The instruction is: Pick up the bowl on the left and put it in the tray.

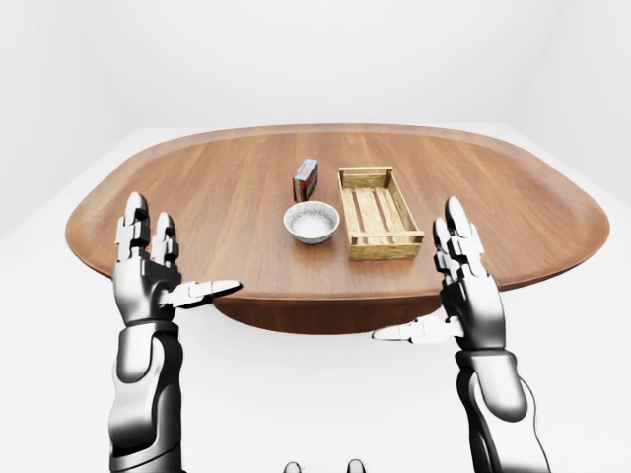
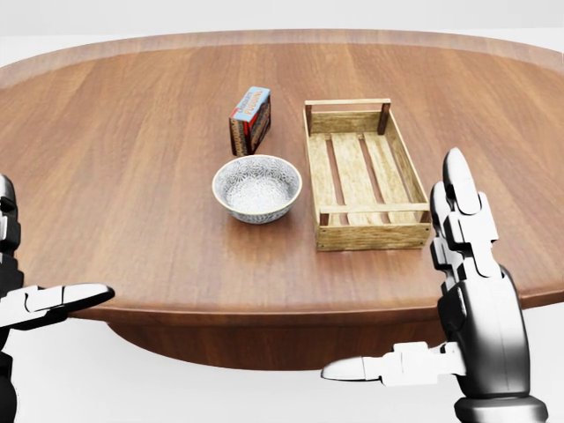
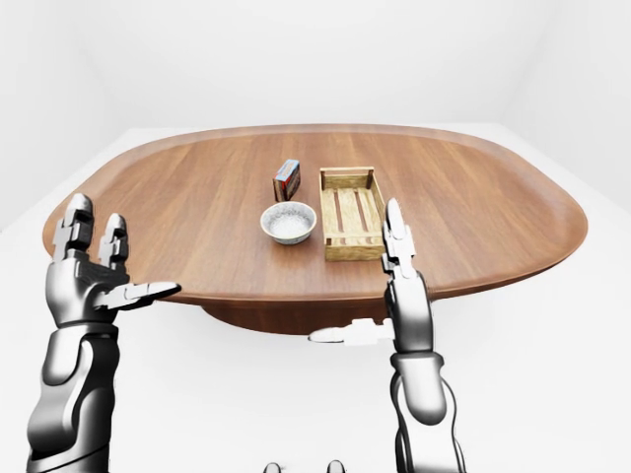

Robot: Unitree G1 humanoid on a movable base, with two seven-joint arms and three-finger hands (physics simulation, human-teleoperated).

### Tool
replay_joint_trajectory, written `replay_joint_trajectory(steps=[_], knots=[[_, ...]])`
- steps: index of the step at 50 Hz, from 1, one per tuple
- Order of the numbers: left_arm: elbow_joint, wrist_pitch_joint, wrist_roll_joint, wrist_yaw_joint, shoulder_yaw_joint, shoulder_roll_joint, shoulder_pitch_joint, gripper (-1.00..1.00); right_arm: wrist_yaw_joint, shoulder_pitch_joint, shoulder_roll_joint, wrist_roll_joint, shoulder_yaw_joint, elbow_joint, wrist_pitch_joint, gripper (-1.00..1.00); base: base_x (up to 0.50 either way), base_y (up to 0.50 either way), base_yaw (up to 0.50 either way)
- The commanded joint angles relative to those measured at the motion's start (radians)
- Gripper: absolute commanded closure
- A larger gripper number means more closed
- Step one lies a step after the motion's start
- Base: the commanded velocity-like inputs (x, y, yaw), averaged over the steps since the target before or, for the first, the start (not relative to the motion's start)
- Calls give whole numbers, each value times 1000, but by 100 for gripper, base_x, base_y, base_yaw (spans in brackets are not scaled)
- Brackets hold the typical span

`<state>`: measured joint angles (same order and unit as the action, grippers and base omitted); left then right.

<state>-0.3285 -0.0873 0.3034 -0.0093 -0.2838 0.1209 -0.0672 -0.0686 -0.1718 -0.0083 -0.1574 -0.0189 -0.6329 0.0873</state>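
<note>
A small white patterned bowl sits on the round wooden table, just left of a slatted wooden tray. Both hands are raised below the table's near edge, well short of the bowl. My left hand is open at the lower left, fingers up and thumb pointing right. Open too is my right hand, at the lower right beneath the tray, its thumb pointing left. Neither hand holds anything.
A small red and blue box stands on the table just above the bowl and left of the tray's top end. The table's curved near edge runs between my hands and the objects. White floor and walls surround the table.
</note>
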Motion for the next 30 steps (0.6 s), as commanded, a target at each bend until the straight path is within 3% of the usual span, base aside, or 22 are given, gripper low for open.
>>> replay_joint_trajectory(steps=[1,8,30], knots=[[-14,0,10,4,-11,7,-2,-100,10,16,20,46,14,16,0,-100,0,0,0],[-15,0,5,3,-9,6,2,-100,12,4,6,77,8,4,0,-100,0,0,0],[-32,0,19,3,-22,7,5,-100,14,1,2,52,-4,-8,0,-100,50,0,0]])
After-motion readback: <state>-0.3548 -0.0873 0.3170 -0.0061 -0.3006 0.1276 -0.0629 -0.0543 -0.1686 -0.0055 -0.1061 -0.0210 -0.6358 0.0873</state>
